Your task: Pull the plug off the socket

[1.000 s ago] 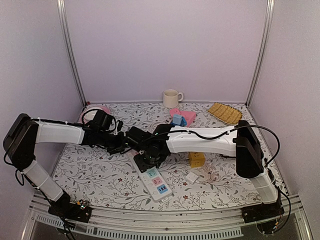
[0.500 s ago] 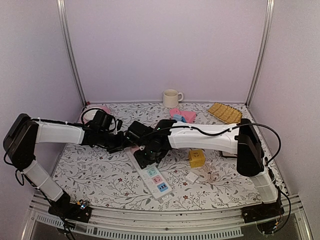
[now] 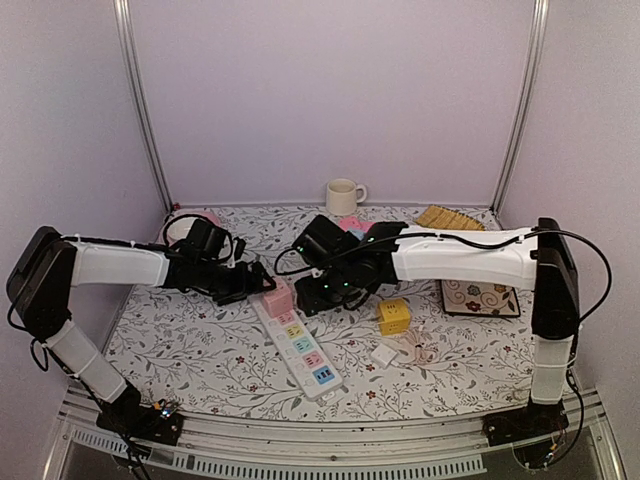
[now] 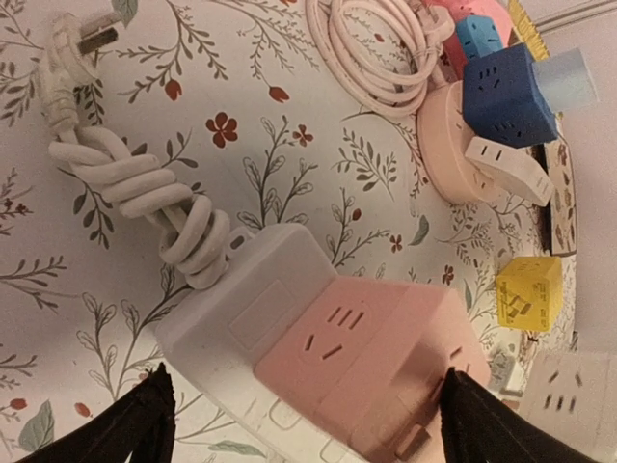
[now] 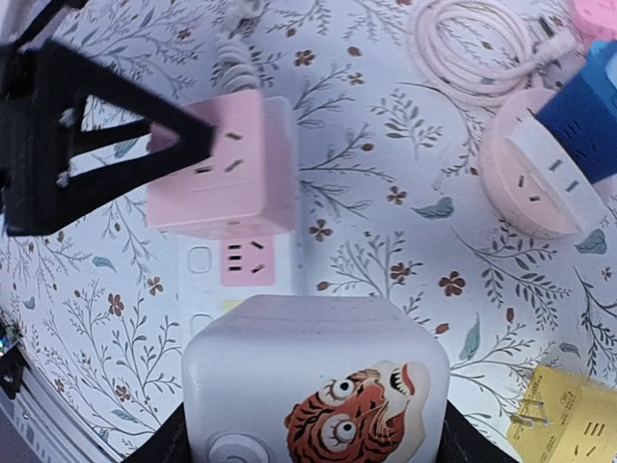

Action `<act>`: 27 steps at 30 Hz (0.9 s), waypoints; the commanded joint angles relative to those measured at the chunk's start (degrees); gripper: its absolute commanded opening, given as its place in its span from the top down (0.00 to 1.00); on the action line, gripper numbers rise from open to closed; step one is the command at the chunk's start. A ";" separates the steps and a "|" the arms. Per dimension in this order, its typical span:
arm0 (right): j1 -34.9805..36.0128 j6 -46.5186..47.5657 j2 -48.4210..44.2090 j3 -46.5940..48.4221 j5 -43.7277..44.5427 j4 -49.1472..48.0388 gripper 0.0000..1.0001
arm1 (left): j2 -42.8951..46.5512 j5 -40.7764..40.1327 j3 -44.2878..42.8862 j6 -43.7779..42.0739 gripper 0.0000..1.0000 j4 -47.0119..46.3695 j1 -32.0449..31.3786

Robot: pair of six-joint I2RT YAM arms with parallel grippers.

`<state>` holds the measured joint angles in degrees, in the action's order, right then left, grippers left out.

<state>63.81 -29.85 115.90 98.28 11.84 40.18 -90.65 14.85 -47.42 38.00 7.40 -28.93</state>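
- R gripper (image 3: 322,296): jaws clenched on the plug (image 5: 313,386), a white cube w/ tiger sticker (image 5: 362,410).
- Plug is off the power strip (image 3: 305,350), held above its far end, just right of the pink cube (image 3: 277,298) that sits on that end.
- Top view buries the plug inside the gripper. R wrist view shows it plainly, w/ a bare pink-faced socket (image 5: 248,262) on the strip beyond it.
- L gripper (image 3: 250,284): at the strip's far end, left of the pink cube.
- L wrist view: fingertips (image 4: 145,420) wide apart, strip end + pink cube between them. Can't tell if they pinch or just straddle.
- R wrist view adds: one L finger tip overlaps the pink cube's left edge.
- L wrist view shows best: strip's white cord (image 4: 145,203) knotted, w/ pronged end (image 4: 72,48). Also a blue cube (image 4: 506,92) on a round pink socket (image 4: 453,159), beside a coiled pink cable (image 4: 376,58).
- Top view alone: mug (image 3: 344,196) at far edge. Yellow cube (image 3: 393,316) is right of the strip.
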 commanded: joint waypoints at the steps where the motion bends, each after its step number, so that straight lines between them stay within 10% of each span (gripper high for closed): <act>1: -6.27 -5.56 -8.60 -11.05 -9.05 -10.21 0.55 | -1.90 -5.05 0.12 -3.08 0.05 13.71 -0.43; 27: -13.12 -17.81 -6.36 -29.98 -30.53 -31.53 0.43 | 4.11 -4.72 -13.29 -5.29 0.05 22.46 -0.69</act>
<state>51.66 -45.52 109.32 70.00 -16.60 13.19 -88.58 10.90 -59.09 33.85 28.36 -29.15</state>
